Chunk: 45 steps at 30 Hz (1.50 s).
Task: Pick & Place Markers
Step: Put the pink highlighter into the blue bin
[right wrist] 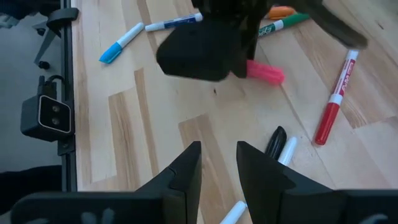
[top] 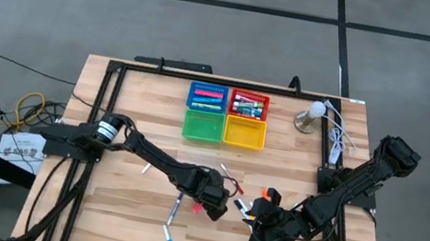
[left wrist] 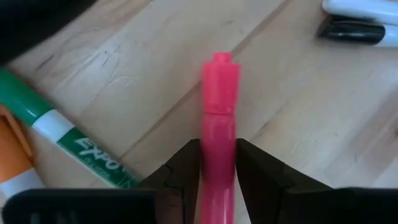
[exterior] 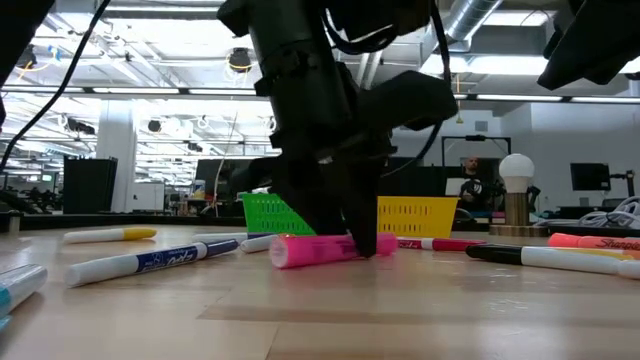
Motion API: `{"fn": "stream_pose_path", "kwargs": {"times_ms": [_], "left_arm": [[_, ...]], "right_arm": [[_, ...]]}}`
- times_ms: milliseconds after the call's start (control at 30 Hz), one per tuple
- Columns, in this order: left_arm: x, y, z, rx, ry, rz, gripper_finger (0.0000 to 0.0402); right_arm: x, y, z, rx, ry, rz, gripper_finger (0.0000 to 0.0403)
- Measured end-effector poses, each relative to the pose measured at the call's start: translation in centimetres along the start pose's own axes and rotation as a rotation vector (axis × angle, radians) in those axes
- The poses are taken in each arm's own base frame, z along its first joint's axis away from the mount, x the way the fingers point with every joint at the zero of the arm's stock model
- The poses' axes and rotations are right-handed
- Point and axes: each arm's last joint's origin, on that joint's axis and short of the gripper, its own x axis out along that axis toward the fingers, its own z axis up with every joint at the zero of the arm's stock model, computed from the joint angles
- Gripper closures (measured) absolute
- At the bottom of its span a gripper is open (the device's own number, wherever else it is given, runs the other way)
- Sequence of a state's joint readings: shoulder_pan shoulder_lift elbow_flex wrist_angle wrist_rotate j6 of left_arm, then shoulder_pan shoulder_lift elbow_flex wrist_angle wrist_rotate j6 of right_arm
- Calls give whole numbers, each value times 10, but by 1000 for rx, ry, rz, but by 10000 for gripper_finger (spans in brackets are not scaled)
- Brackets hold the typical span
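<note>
A pink marker (left wrist: 219,93) lies on the wooden table (top: 139,98) near its front middle, and my left gripper (left wrist: 217,155) is shut on it. The same pink marker (exterior: 310,250) rests lengthwise on the wood in the low view. My right gripper (right wrist: 219,155) hovers open and empty just to its right, above a black-capped marker (right wrist: 277,142). Loose markers lie around: a red one (right wrist: 333,102), a green one (left wrist: 74,140), a light blue one (top: 167,238). Several more markers fill the blue tray (top: 207,97) and the red tray (top: 249,104). My left gripper pinches the pink marker's barrel (left wrist: 217,134) between its two fingers. The fingers come steeply from above and lie across the marker. Its capped end (left wrist: 219,68) sticks out past the fingers. The marker lies level with its underside on the table (exterior: 300,266).
A green tray (top: 202,125) and a yellow tray (top: 245,132) stand in front of the blue and red ones at the far middle. A small lamp (top: 312,115) with a white cable sits far right. More markers (exterior: 150,262) lie to the left and right (exterior: 560,257).
</note>
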<state>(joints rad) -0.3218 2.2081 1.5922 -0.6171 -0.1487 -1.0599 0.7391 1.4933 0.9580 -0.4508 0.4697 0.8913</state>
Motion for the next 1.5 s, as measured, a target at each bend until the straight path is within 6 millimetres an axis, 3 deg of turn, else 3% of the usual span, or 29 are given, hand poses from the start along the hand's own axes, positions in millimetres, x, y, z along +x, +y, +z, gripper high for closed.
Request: {"fn": "stream_pose_path", "kwargs": {"times_ms": [233,700,867,1033,1233,1500], "left_arm": [[15,1,-5,-9,28,20,300],[11,-2,-6,-15,-4,-1,327],[-5,-9,-4,-16,-73,-49,328],[-37,-18,2,13,-187,-105,328],[-69,-14,9,123,-283,-70,329],[-135,21,36,331,-469,184,328]], "right_arm": [[0,0,0,1,0,1,311],[0,0,0,-8,-2,1,311],[0,0,0,-32,-3,1,311],[0,-1,3,-27,-54,-30,311],[3,-7,13,6,-164,-119,311],[14,-26,36,123,-266,-217,311]]}}
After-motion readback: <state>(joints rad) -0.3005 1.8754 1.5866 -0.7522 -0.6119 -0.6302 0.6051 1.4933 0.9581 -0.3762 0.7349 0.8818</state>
